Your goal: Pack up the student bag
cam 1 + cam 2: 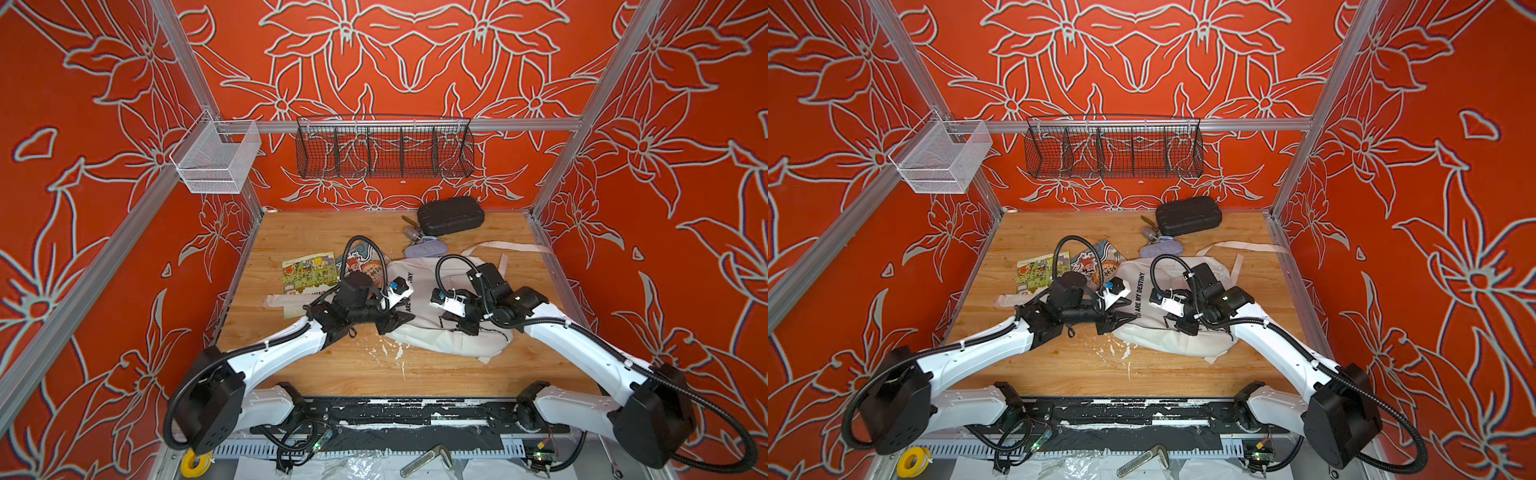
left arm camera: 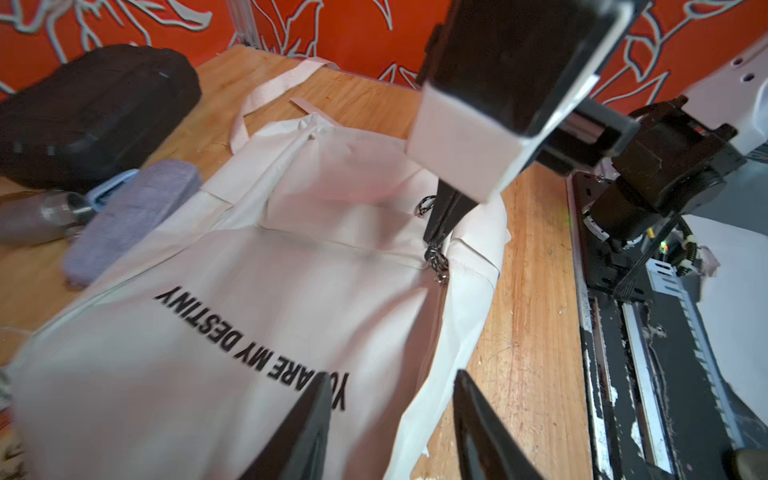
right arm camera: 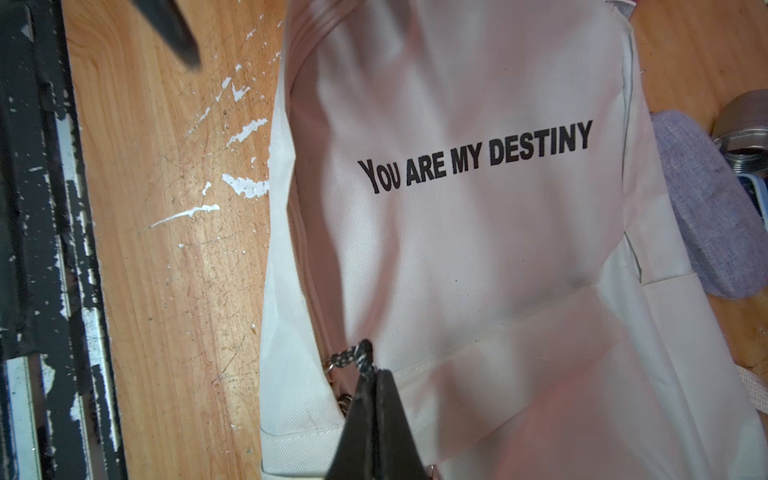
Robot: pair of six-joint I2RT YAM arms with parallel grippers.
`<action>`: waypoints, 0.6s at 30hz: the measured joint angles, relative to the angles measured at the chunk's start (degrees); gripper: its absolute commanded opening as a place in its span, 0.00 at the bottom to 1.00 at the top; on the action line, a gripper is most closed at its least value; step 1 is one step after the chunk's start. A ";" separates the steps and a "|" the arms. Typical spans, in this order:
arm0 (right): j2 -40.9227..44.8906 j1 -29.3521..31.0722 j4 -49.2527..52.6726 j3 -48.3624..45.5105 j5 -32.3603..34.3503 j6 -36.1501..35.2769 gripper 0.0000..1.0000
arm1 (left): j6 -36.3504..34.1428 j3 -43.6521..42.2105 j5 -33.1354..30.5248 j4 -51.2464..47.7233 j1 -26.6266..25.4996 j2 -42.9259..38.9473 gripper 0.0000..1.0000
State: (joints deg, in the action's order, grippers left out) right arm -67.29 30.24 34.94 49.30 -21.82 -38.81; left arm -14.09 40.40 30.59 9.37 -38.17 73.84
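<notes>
The right fingers point(image 3: 372, 386) are pressed together, pinching a black-and-white speckled zipper cord point(image 3: 358, 353) on the student bag point(image 3: 478, 249). Just beside their tips, a small metal ring point(image 3: 330, 366) joins the cord to the zipper at the bag's side edge, where a seam crosses the front panel.

The left fingers point(image 2: 307, 428) are spread with nothing between them but open air. They straddle the same side edge of the bag close to the "YOU" end of the print. Whether they touch the cloth cannot be told.

The bag is white woven fabric with soft creases, and "YOU ARE MY DESTINY" is printed in black capitals across its front. It lies flat and print-up on the wooden worktop point(image 3: 174, 270). In both top views it spans the gap between the two sets of fingers, with the right fingers down on it and the left fingers at its edge.

Beyond the right fingers, a long white strap point(image 1: 511, 247) trails off the bag toward the right side wall. Past the "DESTINY" end of the print, a lavender pouch point(image 3: 706, 208) lies against the bag's far edge. A black hard case point(image 1: 451, 216) sits farther out behind the pouch.
</notes>
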 measured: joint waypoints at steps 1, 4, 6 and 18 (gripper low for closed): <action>0.02 0.00 -0.07 0.00 -0.20 0.33 0.00 | 0.63 0.00 0.57 1.42 -0.81 1.77 0.47; 0.04 0.00 -0.04 0.13 -0.79 0.63 0.00 | 1.64 -0.09 1.84 4.70 -2.34 4.76 0.46; 0.04 0.00 0.24 0.55 -1.38 0.70 0.00 | 2.25 -0.09 2.82 7.39 -2.86 6.32 0.46; -0.63 -0.37 4.46 3.87 -4.11 1.20 0.00 | 7.32 0.85 3.06 18.53 -3.10 14.38 0.44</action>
State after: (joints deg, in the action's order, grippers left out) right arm -67.92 29.87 39.40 53.17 -25.93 -37.60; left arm -6.76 41.25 33.65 27.90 -41.28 88.23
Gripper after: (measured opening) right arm 0.044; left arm 0.440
